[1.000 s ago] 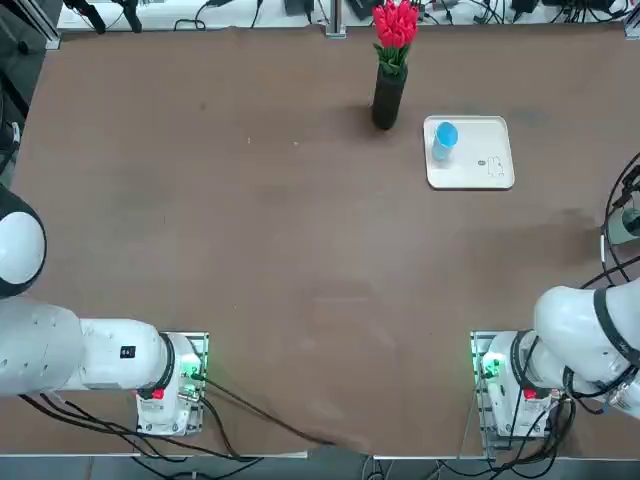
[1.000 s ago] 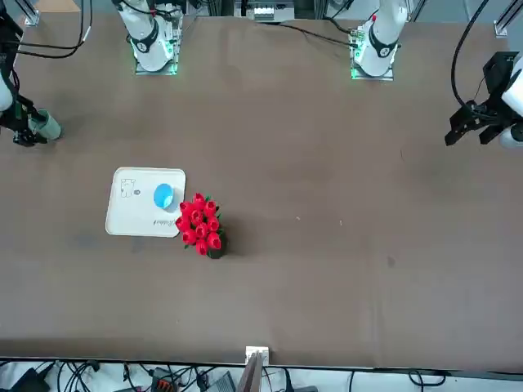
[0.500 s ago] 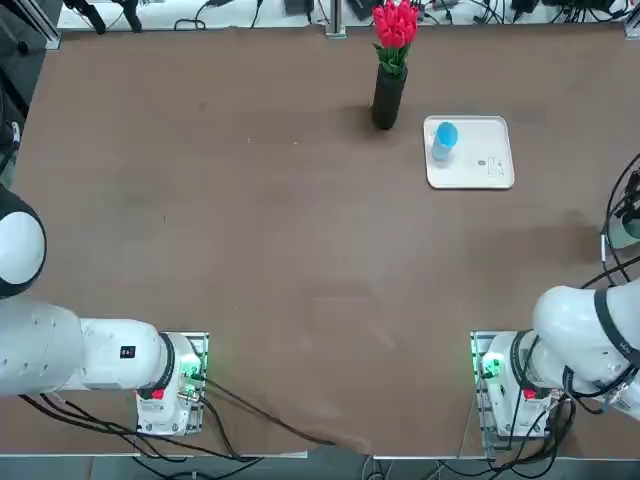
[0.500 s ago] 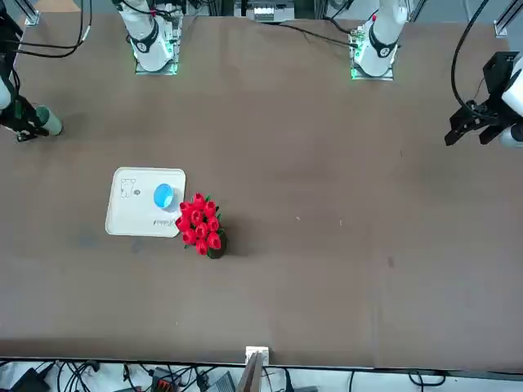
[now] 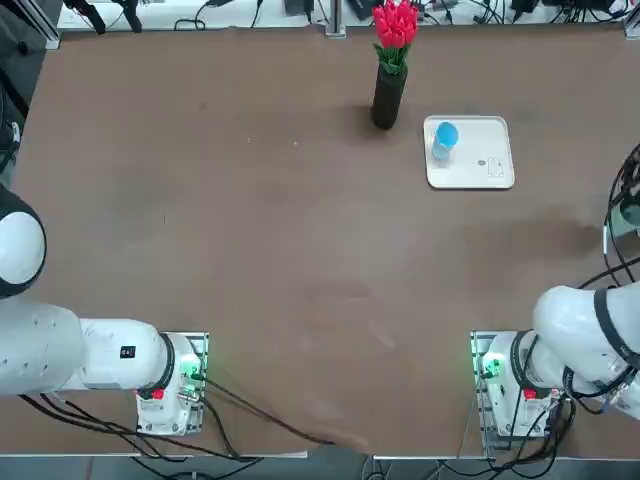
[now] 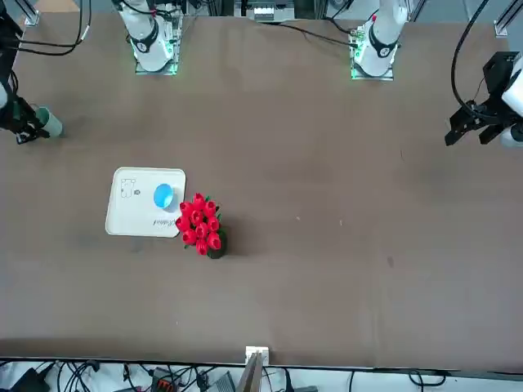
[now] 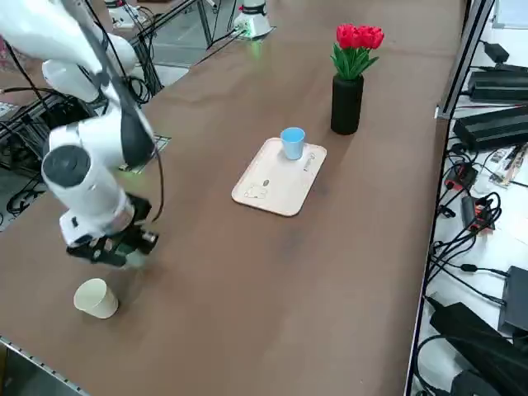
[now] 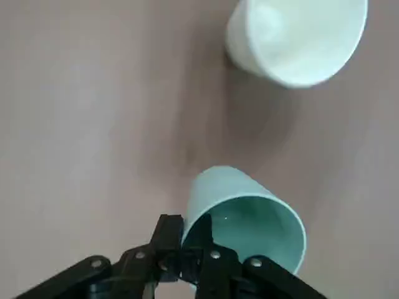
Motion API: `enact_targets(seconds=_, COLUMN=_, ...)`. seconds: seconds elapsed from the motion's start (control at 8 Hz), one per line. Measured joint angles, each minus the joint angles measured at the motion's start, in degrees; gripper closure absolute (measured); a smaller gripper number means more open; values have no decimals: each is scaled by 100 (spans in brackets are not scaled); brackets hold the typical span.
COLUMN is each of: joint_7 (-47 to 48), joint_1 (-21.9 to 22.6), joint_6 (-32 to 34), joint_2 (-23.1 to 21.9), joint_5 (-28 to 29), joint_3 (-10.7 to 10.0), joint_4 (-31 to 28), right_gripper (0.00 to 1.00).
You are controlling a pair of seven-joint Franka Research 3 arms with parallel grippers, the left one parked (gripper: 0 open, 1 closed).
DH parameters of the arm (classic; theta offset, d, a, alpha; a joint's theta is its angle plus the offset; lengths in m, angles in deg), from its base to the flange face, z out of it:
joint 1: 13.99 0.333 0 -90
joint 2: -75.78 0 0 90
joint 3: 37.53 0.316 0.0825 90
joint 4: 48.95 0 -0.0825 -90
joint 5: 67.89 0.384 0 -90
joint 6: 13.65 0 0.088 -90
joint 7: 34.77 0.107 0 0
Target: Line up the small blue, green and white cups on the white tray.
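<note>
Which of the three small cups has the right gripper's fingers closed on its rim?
The teal-green cup: the right gripper is shut on its wall. The off-white cup and the blue cup are untouched.

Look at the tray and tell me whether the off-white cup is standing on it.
No, the off-white cup is on the bare table, well away from the white tray, which bears the blue cup.

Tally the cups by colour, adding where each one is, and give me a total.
Light blue cup: 1, on the white tray
Pale teal-green cup: 1, pinched at its wall by the right gripper
Off-white cup: 1, on the table
Total: 3 cups
</note>
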Motion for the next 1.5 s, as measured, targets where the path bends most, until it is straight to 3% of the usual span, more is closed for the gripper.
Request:
enact_targets(seconds=0.25, joint_7=94, joint_1=27, joint_6=1083, joint_2=-417, joint_5=429, joint_3=800, joint_4=550, right_gripper=98)
enact_targets(seconds=0.5, joint_7=949, joint_1=141, joint_6=1342, joint_2=-498, joint_5=610, joint_3=1744, joint_4=846, right_gripper=98)
enact_targets(seconds=0.62, joint_7=1667, joint_1=392, joint_6=1186, joint_2=-412, joint_5=620, joint_3=2099, joint_4=868, right_gripper=98)
enact_targets(seconds=0.75, joint_7=2409, joint_1=806, joint_6=835, joint_2=-244, joint_5=623, joint_3=2246, joint_4=864, right_gripper=98)
enact_targets(seconds=1.0, joint_7=3702, joint_1=1627, joint_6=13, joint_2=227, joint_5=620, joint_3=2272, joint_4=863, right_gripper=98)
enact_targets(seconds=1.5, joint_7=4748, joint_1=2206, joint_6=-863, joint_2=808, joint_5=618, joint_3=2262, joint_4=870, right_gripper=98)
